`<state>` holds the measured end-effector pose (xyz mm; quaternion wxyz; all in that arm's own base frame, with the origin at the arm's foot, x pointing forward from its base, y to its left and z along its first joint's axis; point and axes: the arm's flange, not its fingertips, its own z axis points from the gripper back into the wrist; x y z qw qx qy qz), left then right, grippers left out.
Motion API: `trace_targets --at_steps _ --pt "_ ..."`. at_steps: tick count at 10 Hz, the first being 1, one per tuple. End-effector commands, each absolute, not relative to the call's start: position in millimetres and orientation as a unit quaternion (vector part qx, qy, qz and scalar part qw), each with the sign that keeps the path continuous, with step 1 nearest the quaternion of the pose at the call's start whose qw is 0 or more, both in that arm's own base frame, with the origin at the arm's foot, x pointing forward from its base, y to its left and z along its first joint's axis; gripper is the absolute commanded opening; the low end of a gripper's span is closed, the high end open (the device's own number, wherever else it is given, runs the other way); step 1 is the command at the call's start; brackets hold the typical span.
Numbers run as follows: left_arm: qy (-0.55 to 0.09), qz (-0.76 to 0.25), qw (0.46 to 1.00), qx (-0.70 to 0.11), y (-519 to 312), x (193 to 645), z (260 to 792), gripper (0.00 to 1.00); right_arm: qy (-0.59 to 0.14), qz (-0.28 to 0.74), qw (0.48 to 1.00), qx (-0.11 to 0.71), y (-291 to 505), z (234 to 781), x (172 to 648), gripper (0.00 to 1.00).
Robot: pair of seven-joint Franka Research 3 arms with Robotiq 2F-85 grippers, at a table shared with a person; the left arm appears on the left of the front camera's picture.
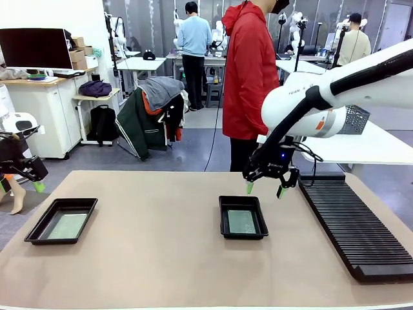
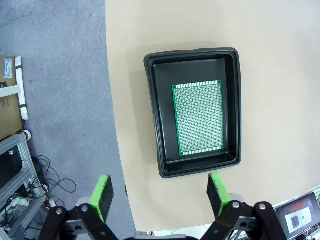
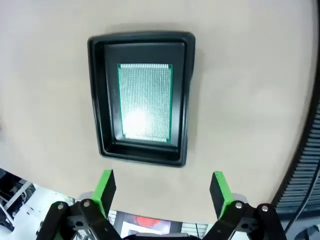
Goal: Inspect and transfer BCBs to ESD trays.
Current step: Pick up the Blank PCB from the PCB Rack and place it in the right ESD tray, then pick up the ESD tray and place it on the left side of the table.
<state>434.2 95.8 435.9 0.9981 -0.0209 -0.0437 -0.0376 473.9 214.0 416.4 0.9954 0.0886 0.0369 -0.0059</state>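
While the right gripper (image 1: 266,188) hangs spread above the middle tray (image 1: 242,217), the front view shows a circuit board (image 1: 242,221) flat inside it; a second board (image 1: 66,225) lies in the left tray (image 1: 62,220). At the bench's (image 1: 161,258) left edge, the left gripper (image 1: 37,185) is partly cut off. From the left wrist, spread fingers (image 2: 103,196) frame that tray (image 2: 193,112) and board (image 2: 198,118). From the right wrist, glare whitens part of the board (image 3: 145,102) in its tray (image 3: 140,98), gripper (image 3: 163,190) wide and empty, the slotted rack (image 3: 302,175) clipped at the picture's right edge.
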Motion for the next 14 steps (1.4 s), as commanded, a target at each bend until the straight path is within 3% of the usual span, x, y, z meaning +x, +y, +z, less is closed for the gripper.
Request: trace_targets --at_steps 1,14 --pt "-0.044 -0.041 0.998 -0.02 96.6 432.5 435.2 1.0 0.043 -0.011 0.996 0.074 211.0 423.0 473.8 1.0" --pt "-0.044 -0.041 0.998 -0.02 96.6 432.5 435.2 1.0 0.045 -0.006 0.995 0.084 210.4 422.5 472.1 1.0"
